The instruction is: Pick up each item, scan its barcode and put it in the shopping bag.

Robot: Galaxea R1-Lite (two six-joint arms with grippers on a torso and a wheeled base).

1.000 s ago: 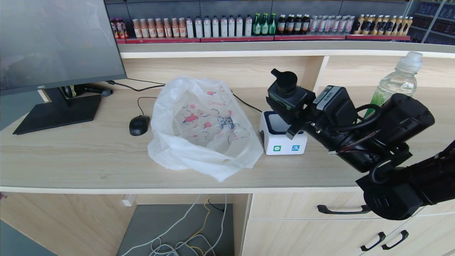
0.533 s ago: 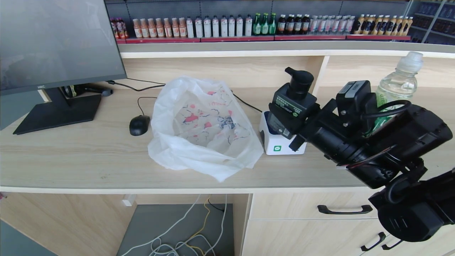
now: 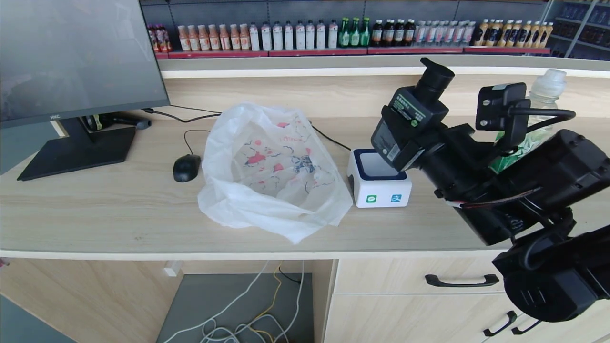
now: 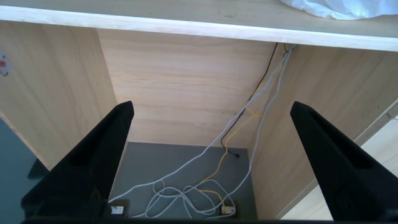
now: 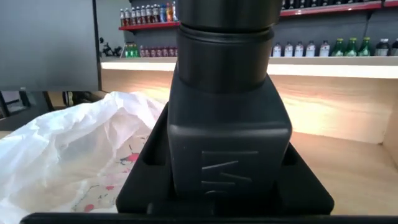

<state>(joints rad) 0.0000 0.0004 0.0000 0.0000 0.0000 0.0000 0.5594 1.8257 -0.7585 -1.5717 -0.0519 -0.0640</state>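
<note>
Wide-spread left claw (image 4: 211, 109) before tangled cables (image 4: 186, 198) under the wooden counter (image 4: 186, 25).

You have one shopping bag (image 3: 271, 166), one scanner (image 3: 379, 193), one pump bottle (image 3: 407, 121), one drink bottle (image 3: 543, 100), one mouse (image 3: 187, 167) and one monitor (image 3: 71, 52).

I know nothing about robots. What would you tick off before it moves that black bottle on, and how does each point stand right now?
1. Right claw shut on the black pump bottle: ok.
2. Barcode read by the scanner: cannot tell.
3. Shopping bag mouth open: ok.
4. Bottle held higher than the scanner beside the bag: ok.
5. Left claw open, down below the counter, out of the way: ok.
</note>
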